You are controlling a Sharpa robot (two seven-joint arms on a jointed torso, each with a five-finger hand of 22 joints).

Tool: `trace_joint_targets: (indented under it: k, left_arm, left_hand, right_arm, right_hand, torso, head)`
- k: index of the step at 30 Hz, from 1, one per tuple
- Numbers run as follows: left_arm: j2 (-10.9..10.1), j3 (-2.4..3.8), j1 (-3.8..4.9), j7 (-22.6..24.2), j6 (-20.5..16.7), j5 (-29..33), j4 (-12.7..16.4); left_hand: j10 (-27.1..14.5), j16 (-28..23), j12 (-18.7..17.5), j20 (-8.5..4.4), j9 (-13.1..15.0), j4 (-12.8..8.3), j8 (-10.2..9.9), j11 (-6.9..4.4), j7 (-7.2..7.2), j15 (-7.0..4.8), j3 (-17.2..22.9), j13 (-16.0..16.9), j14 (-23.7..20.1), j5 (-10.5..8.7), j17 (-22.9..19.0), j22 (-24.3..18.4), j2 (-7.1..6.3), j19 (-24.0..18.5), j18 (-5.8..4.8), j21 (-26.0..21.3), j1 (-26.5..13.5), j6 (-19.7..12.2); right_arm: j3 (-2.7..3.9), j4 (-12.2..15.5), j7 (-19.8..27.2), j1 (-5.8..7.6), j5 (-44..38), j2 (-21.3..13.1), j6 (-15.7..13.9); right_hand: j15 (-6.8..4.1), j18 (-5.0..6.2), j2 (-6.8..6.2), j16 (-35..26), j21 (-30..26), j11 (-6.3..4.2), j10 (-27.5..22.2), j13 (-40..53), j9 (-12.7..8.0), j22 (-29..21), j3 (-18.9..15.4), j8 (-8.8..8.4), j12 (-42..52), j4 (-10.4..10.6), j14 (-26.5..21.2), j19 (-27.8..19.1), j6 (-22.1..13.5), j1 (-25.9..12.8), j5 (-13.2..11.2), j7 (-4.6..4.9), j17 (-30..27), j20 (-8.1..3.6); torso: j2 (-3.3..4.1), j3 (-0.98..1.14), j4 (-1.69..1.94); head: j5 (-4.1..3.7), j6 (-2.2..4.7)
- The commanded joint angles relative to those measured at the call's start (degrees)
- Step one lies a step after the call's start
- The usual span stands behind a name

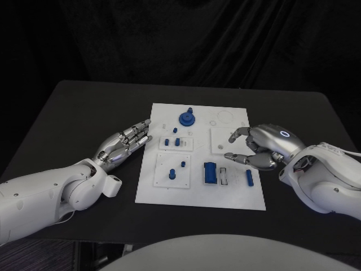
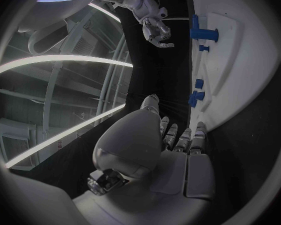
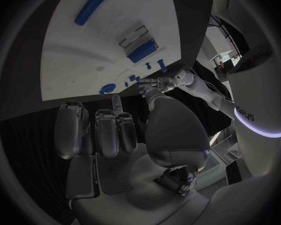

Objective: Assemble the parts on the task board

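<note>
The white task board (image 1: 198, 192) lies mid-table. On it are a round blue knob piece (image 1: 186, 118), small blue pegs (image 1: 171, 141), two more pegs (image 1: 172, 174), a blue block (image 1: 209, 172) and a blue bar (image 1: 249, 178). My left hand (image 1: 128, 139) hovers just off the board's left edge with its fingers stretched out and nothing in it. My right hand (image 1: 257, 148) hovers over the board's right side, fingers bent and apart, holding nothing. The left wrist view shows my left hand (image 2: 178, 150) beside the board (image 2: 240, 60). The right wrist view shows my right hand (image 3: 115, 135) above the bar (image 3: 92, 6) and block (image 3: 142, 51).
The black table (image 1: 75, 124) has bare room left, right and behind the board. Empty recesses (image 1: 227, 118) sit at the board's far right corner, and a slotted holder (image 1: 224, 175) stands beside the blue block.
</note>
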Motion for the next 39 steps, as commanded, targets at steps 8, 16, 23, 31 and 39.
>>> trace_joint_targets:
  k: [8, 16, 23, 31, 39]
  left_arm:
    - [0.2, -0.14, -0.27, 4.1, -3.2, -0.2, 0.5]
    - [-0.1, -0.14, -0.27, 10.7, -10.2, -4.7, 1.5]
    - [-0.4, -0.14, -0.28, 13.2, -13.2, -5.9, 2.0]
    - [-0.5, -0.14, -0.29, 12.9, -12.5, -6.2, 1.9]
    - [-0.2, -0.14, -0.32, 11.4, -10.3, -6.2, 1.3]
  left_hand:
    - [0.7, -0.2, 2.0, -6.53, 0.3, 0.8, 0.3, -0.79, 1.08, -5.80, -0.7, 0.3, 0.0, 0.79, -0.1, -1.4, -0.77, -0.6, 0.74, -0.3, -0.2, 2.2]
    - [3.7, -0.2, 5.3, -16.63, 0.7, 0.9, 0.8, -6.17, -0.49, -13.52, -1.5, 0.7, 0.0, 1.95, -0.1, -3.5, -1.89, -1.3, -1.69, -0.7, -0.3, 8.5]
    - [4.0, -0.2, 5.0, -19.19, 0.7, 1.1, 0.6, -8.22, -2.27, -15.89, -1.7, 0.7, 0.0, 2.19, -0.1, -6.4, -2.46, -2.3, -2.00, -1.3, -1.0, 10.2]
    - [3.8, -0.2, 4.3, -18.17, 0.6, 1.0, 0.5, -7.54, -1.78, -14.72, -1.9, 0.6, 0.0, 3.41, -0.1, -6.5, -2.57, -2.3, -2.16, -1.3, -1.2, 9.7]
    - [2.9, -0.2, 2.8, -15.26, 0.5, 0.9, 0.4, -5.94, -0.64, -12.20, -1.4, 0.5, 0.0, 3.78, -0.1, -6.5, -2.06, -2.3, -1.81, -1.3, 0.0, 7.8]
  right_arm:
    - [-0.10, -1.1, -11.2, 1.75, 4.6, -1.3, 17.3]
    - [-0.13, -1.8, -13.6, -0.71, 4.7, -1.8, 19.4]
    - [-0.15, -2.1, -15.1, -3.43, 2.6, -1.6, 18.3]
    - [-0.17, -2.1, -15.6, -4.83, 0.8, -1.2, 17.0]
    - [-0.17, -2.3, -15.7, -5.52, 0.5, -0.3, 16.7]
  right_hand:
    - [0.14, -0.25, 0.65, 1.5, 2.0, -0.05, 5.9, 15.1, 7.3, 11.9, -0.2, 7.28, 0.1, -0.2, 4.7, 2.1, 2.6, -1.6, 5.9, -0.96, 7.4, 0.12]
    - [-0.23, -0.23, 0.42, 1.5, 2.1, -0.49, 5.9, 15.1, 11.4, 11.9, 0.7, 10.15, 0.1, -0.3, 4.6, 2.0, 3.4, -0.8, 11.5, -1.51, 7.3, -0.22]
    - [-0.50, -0.10, 0.28, 1.2, 1.6, -0.82, 5.9, 15.1, 13.2, 11.7, 0.8, 11.15, 0.1, 0.0, 4.5, 1.8, 4.2, -1.6, 10.8, -1.89, 6.6, -0.44]
    - [-0.75, -0.10, 0.38, 1.1, 1.6, -1.11, 5.9, 15.1, 14.6, 11.7, 0.7, 11.43, 0.1, 0.1, 4.5, 1.8, 4.7, -2.6, 8.7, -2.21, 6.5, -0.67]
    - [-0.91, -0.09, 0.60, 1.1, 1.6, -1.28, 5.9, 15.1, 15.6, 11.7, 0.6, 11.13, 0.1, 0.1, 4.5, 1.8, 4.9, -3.8, 6.3, -2.39, 6.4, -0.85]
  torso:
    - [-0.07, -0.04, 0.17]
    - [0.08, -0.12, 0.12]
    - [0.22, 0.03, 0.02]
    - [0.04, -0.09, -0.10]
    - [0.00, -0.03, -0.08]
  head:
    - [-0.79, 0.00]
    - [-1.10, 0.00]
    - [-1.57, 0.00]
    - [-2.38, 0.00]
    - [-2.61, 0.00]
